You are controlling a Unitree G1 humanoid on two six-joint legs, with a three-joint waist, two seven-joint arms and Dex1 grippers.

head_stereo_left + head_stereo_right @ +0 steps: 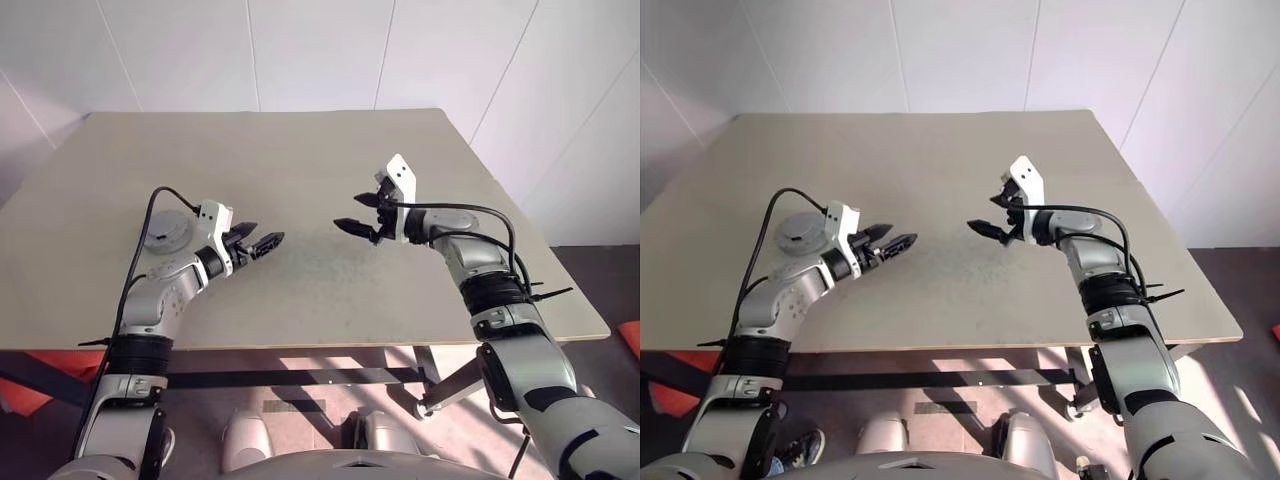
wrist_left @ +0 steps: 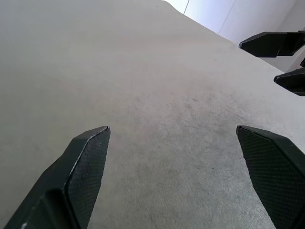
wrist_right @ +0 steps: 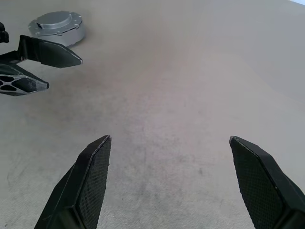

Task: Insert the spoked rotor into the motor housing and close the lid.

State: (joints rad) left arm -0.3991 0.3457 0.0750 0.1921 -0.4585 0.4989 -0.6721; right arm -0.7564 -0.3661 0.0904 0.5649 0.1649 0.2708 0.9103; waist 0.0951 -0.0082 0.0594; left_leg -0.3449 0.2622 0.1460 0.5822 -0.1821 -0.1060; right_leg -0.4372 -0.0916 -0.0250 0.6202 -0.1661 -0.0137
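The motor housing point(image 1: 165, 232) is a round grey metal cup on the table's left side, just behind my left forearm. The lid point(image 3: 56, 20), a grey disc with an uneven edge, lies flat on top of it, so the inside is hidden. The spoked rotor is out of view. My left gripper point(image 1: 262, 240) hangs open and empty above the table, to the right of the housing. My right gripper point(image 1: 350, 212) is also open and empty, facing the left one across a bare patch of table. Their fingertips stand a short gap apart.
The beige table point(image 1: 300, 150) stretches far behind both grippers. Its front edge runs just below my arms and its right edge lies beyond my right elbow. White wall panels stand behind the table.
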